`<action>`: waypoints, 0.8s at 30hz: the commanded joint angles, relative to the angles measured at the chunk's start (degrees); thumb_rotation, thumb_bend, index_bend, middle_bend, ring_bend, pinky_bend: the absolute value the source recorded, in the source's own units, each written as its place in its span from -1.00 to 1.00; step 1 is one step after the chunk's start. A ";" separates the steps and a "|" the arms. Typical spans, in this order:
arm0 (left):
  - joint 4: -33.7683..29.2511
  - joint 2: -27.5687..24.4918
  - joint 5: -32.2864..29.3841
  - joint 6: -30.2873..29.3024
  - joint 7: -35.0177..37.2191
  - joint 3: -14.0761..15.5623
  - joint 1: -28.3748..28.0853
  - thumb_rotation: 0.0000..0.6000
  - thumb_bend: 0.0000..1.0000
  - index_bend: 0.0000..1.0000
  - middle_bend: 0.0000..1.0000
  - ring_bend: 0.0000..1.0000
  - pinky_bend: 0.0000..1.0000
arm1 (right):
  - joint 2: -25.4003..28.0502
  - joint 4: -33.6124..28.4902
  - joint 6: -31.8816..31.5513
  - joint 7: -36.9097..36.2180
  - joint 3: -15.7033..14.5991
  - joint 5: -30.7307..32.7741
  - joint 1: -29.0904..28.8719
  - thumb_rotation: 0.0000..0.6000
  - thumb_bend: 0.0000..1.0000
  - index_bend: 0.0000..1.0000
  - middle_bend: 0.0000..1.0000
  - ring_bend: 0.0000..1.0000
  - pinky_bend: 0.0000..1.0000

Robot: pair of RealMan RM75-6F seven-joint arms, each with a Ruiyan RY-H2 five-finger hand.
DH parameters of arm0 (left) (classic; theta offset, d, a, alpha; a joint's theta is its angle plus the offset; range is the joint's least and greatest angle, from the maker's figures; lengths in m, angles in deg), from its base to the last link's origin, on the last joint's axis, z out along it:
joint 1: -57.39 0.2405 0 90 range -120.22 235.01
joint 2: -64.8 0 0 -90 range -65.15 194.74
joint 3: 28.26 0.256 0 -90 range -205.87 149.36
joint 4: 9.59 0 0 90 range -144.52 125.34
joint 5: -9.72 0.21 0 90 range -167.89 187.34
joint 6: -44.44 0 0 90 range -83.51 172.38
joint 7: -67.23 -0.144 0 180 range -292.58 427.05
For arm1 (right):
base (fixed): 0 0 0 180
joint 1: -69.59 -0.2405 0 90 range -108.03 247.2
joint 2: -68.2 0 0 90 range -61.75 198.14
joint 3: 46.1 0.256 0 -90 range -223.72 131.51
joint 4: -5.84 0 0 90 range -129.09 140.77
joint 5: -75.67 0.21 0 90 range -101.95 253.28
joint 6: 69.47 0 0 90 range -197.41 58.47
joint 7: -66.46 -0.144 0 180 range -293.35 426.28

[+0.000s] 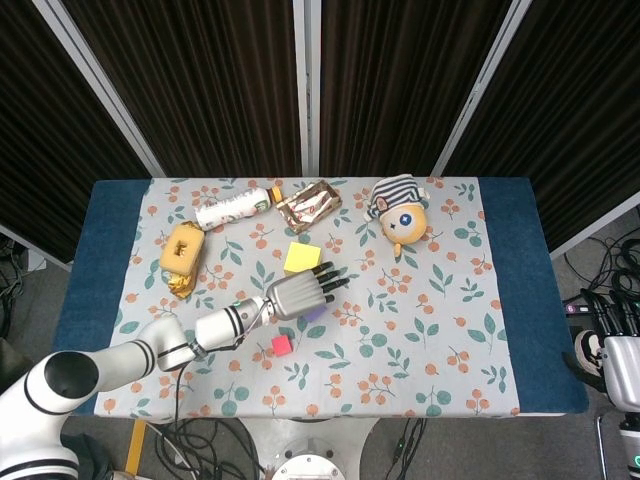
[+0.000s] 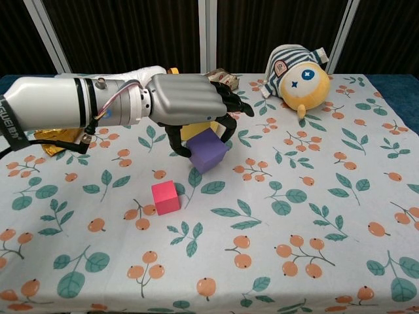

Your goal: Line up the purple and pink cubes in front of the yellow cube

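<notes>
The left hand [image 2: 190, 104] grips the purple cube [image 2: 209, 150] from above, tilted and apparently off the table, just in front of the yellow cube [image 1: 303, 259], so it can be set there; the pink cube [image 2: 165, 197] waits below and left of the hand. The chest view shows the grip; overhead, the hand nearly hides purple but shows most of yellow. The right hand [image 1: 612, 340] hangs idle off the table's edge, its grasp unreadable.
</notes>
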 commanded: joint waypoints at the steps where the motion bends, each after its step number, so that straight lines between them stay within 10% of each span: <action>1: 0.16 0.28 -0.39 -0.37 -1.16 0.01 -0.15 1.00 -0.63 -0.28 -0.73 -0.78 -0.76 | 0.05 0.10 -0.12 -0.15 0.05 0.01 0.09 1.00 -0.75 -1.00 -0.75 -1.00 -0.81; 24: -3.03 6.05 -6.44 -5.27 -4.88 -3.82 1.85 1.00 -0.93 -0.52 -0.79 -0.79 -0.76 | 0.21 -0.01 -1.02 -0.38 0.05 -0.98 0.51 1.00 -0.75 -1.00 -0.76 -1.00 -0.81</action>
